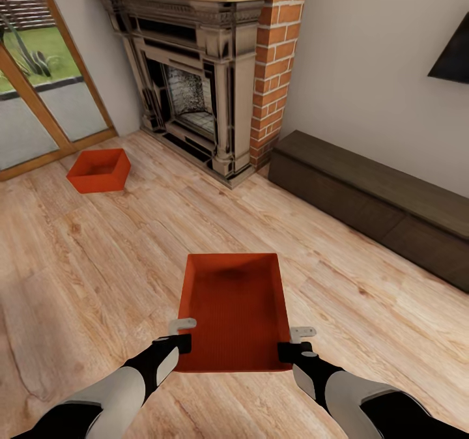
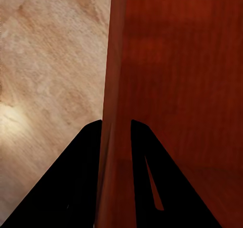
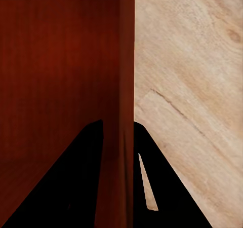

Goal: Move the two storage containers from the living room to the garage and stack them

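A red-orange open-top storage container point(image 1: 236, 309) sits in front of me over the light wood plank floor of the living room. My left gripper point(image 1: 184, 335) is shut on its left wall point(image 2: 114, 86), one finger on each side of the thin wall. My right gripper point(image 1: 293, 342) is shut on its right wall point(image 3: 126, 86) in the same way. Whether the bin rests on the planks or hangs above them I cannot tell. The second storage container point(image 1: 99, 170) lies on the floor far to the left, near the glass door.
A brick fireplace point(image 1: 208, 81) stands ahead in the corner. A long low dark cabinet point(image 1: 371, 198) runs along the right wall under a black TV point(image 1: 453, 55). A wood-framed glass door point(image 1: 39, 87) is at the far left. Wood floor point(image 1: 130, 250) lies between the bins.
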You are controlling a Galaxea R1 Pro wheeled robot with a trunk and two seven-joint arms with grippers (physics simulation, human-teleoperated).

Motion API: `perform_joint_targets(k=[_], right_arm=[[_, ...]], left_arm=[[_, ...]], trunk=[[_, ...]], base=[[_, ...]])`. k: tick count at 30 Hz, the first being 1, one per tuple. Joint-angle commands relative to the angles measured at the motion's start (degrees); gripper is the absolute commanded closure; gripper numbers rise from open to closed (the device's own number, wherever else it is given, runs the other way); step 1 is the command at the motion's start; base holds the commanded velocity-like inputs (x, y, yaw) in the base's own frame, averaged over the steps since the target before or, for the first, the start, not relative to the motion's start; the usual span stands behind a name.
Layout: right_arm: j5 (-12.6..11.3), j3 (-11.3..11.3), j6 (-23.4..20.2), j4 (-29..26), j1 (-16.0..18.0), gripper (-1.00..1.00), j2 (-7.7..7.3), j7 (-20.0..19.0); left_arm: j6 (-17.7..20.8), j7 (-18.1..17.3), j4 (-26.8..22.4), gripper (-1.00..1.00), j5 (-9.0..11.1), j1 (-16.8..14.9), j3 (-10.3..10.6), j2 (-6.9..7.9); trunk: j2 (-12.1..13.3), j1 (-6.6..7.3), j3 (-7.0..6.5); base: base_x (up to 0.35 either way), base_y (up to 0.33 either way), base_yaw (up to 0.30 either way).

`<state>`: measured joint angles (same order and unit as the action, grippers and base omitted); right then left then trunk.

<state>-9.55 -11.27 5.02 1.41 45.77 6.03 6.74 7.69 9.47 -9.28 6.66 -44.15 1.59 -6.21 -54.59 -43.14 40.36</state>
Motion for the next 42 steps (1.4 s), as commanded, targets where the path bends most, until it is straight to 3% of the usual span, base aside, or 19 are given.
perform_joint_targets(k=[1,42], right_arm=[[-0.99,-0.02,0.43,0.09,0.09,1.00,-0.02,1.86],[-1.00,0.11,0.45,0.08,0.08,1.00,-0.05,2.57]], left_arm=[[0.40,2.30,-0.08,1.00,-0.15,-0.01,0.08,0.04],[0.40,2.30,-0.12,1.00,-0.15,-0.02,0.08,0.04]], trunk=[[0.38,0.22,-0.15],[16.83,9.23,-7.51]], base=[[0.000,0.000,0.000],[0.000,0.000,0.000]])
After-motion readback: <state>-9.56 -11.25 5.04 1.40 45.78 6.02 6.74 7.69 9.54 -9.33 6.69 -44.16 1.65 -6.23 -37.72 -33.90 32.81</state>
